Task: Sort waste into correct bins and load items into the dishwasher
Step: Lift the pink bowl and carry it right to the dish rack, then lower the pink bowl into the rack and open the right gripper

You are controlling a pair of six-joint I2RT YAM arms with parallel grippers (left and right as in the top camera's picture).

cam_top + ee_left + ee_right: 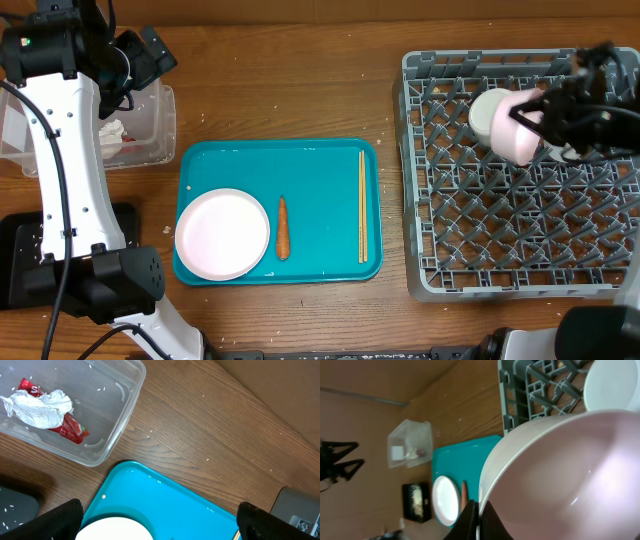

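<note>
One glossy pinkish bowl (pixel 560 475) in right claw (pixel 477 519).

Hidden and cut-off parts around the teal tray (pixel 330 165)

Left of the teal tray, the left arm (pixel 65 170) covers parts of the clear tub (pixel 150 130) and of the black tray (pixel 20 260), which the overhead edge also cuts. Right of it, the pinkish bowl (pixel 520 125) hides part of the white cup (pixel 487 112). In the right wrist view the bowl overruns the frame, and only the right gripper (pixel 479 510) tips show, pinching its rim.
</note>
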